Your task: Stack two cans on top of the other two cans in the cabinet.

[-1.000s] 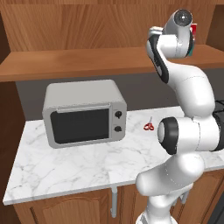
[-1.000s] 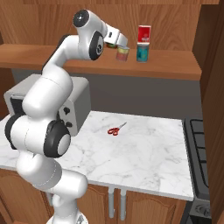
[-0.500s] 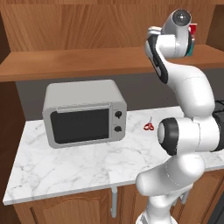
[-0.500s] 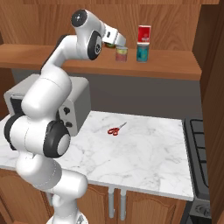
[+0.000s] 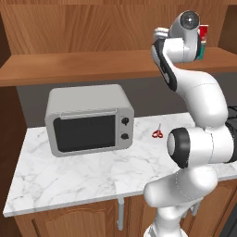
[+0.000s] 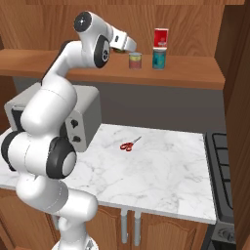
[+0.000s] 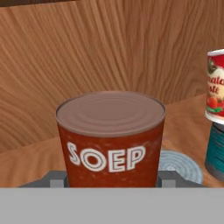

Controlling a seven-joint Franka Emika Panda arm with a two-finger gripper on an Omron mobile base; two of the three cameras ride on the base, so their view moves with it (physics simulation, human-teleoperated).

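A dark red-brown can [image 7: 111, 138] lettered "SOEP" is seen close up in the hand view, held between the fingertips [image 7: 56, 179] of the gripper [image 7: 110, 180], whose jaws are pressed against its two sides low down. Only the grey tops of the fingertips are visible; the rest is cut off at the bottom. Just behind the can, the round silver top of another can [image 7: 180, 164] is partly hidden; its body cannot be made out here.

In the right base view the gripper [image 6: 128, 47] is reached out over the shelf [image 6: 195, 74] of the cabinet [image 6: 53, 29], and another can [image 6: 135, 60] stands on the shelf just past its tip, while the held can is mostly hidden behind the gripper. Whether it rests on something or hangs free cannot be told from this side, and its label cannot be read.

To the right, well apart from the held can, a bright red can [image 6: 161, 37] is stacked upright on a teal-blue can [image 6: 159, 59]. In the hand view both are cut off by the right edge. In the left base view the arm [image 5: 185, 41] covers most of this stack, and only slivers of the red and teal cans are shown.

On the marble counter [image 6: 166, 166] below, red scissors [image 6: 130, 144] lie near a grey microwave [image 5: 89, 119].
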